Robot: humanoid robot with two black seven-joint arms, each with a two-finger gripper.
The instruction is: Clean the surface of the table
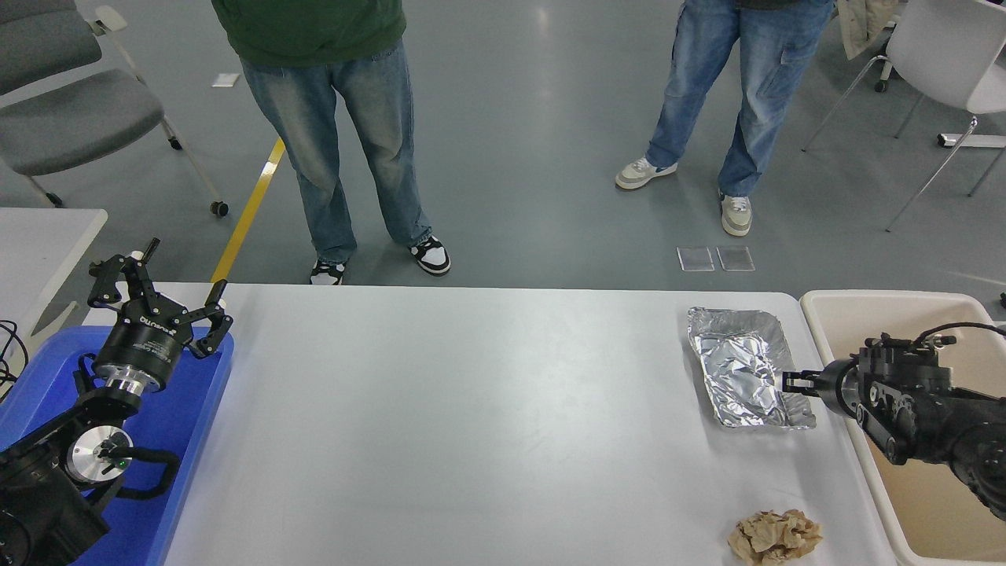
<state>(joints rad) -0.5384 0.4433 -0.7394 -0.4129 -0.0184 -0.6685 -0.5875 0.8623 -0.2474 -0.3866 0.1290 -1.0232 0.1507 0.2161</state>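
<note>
The foil tray (745,377) on the table surface (471,409) is pinched at its right rim by the right gripper (788,382).

A crumpled foil tray (743,376) lies open side up near the far right corner of the tabletop. A wad of crumpled brown paper (775,537) sits at the near right edge, well apart from the tray. Just beside the tabletop's right edge stands a beige bin (880,303), and at the left edge a blue tray (200,409). Beyond the far side 2 people stand on the grey floor: one in a green top and jeans (338,118), one in jeans and pale sneakers (723,102). A grey chair (71,110) stands far left, a white chair (943,47) far right. A yellow floor line (247,212) runs diagonally, and 2 clear squares (716,259) lie on the floor.
</note>
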